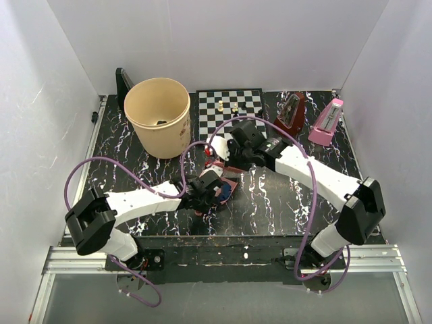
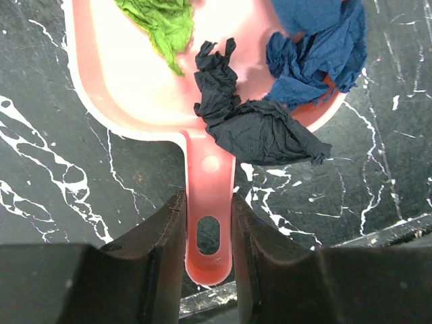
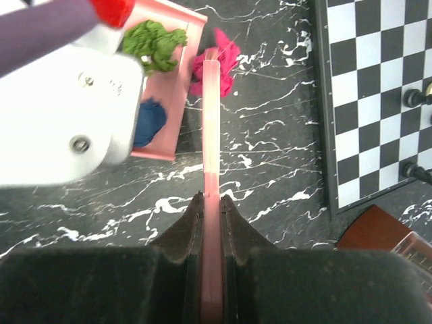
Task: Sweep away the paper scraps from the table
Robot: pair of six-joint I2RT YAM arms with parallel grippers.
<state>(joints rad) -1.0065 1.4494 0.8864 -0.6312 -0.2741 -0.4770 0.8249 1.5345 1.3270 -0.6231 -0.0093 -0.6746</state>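
Fingers of both arms are closed on pink tools near the middle of the black, white-veined worktop. The left fingers stand narrow, clamped on either side of the handle of a pink dustpan, just beside the slot at the handle's end. Three of the paper scraps lie in that pan. A green scrap is toward its front. A dark blue scrap lies at its right side. A black scrap sprawls over the rear rim beside the handle, its tip on the worktop. The right fingers are pressed almost together, pinching a thin pink brush seen edge-on, which runs straight out from them along the pan's open front edge. A magenta scrap lies on the worktop against the brush's far end, just outside the pan. A checkered chessboard with a few small pieces lies behind the brush. A beige bucket stands at the back left, well apart from the pan. A brown metronome and a pink metronome stand at the back right.
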